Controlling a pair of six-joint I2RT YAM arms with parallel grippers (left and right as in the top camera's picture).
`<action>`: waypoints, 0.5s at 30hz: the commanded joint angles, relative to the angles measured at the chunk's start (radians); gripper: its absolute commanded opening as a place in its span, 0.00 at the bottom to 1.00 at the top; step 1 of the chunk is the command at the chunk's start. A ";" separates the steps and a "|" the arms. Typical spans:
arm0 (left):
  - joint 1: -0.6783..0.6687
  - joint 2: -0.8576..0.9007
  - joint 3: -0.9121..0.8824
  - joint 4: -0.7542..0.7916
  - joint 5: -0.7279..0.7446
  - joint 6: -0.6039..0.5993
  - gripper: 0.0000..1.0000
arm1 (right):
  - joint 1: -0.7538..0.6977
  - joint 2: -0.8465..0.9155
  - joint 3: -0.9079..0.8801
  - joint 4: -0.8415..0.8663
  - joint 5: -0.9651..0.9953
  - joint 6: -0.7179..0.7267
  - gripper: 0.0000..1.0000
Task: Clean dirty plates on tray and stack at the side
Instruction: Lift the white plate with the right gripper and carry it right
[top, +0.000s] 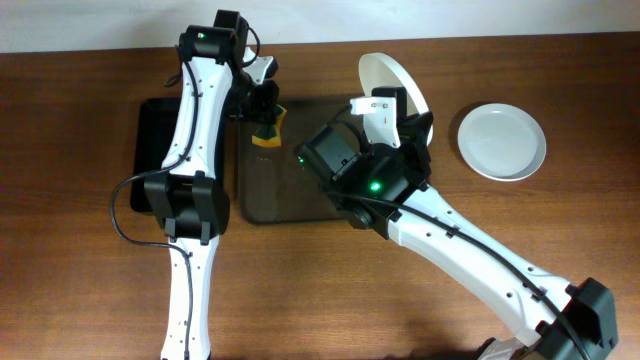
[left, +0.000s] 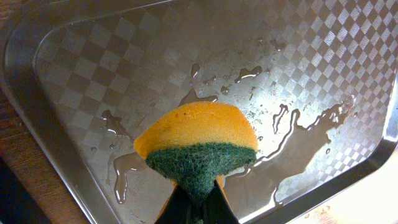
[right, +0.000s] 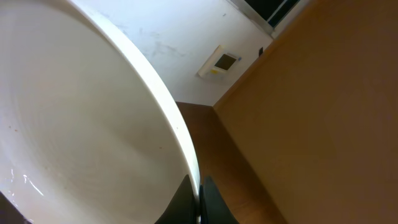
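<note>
White plate (top: 392, 72) held on edge by the tray (top: 285, 195) near the tabletop's far edge, rim pinched in the right tool (right: 198, 190) (likely stiff, wet-slick, breakable: best gripped well onto the rim), left tool (left: 198, 208) clenched on the sponge (left: 196, 140).

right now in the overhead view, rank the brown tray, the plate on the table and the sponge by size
1. brown tray, largest though partly covered
2. plate on the table
3. sponge, clearly smallest

A robotics lab: white robot arms (top: 195, 130) at a wooden table (top: 80, 300), far edge against a plain wall (top: 100, 20) (small fitting (right: 222, 61) on it).
</note>
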 joint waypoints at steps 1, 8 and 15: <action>0.003 0.005 -0.004 0.002 -0.007 0.020 0.01 | 0.003 -0.023 0.000 0.006 0.034 0.039 0.04; 0.003 0.005 -0.004 0.001 -0.008 0.021 0.01 | -0.040 -0.034 0.001 -0.003 -0.281 0.071 0.04; 0.108 -0.034 0.006 -0.096 -0.017 0.026 0.01 | -0.350 -0.147 0.000 -0.037 -0.840 0.086 0.04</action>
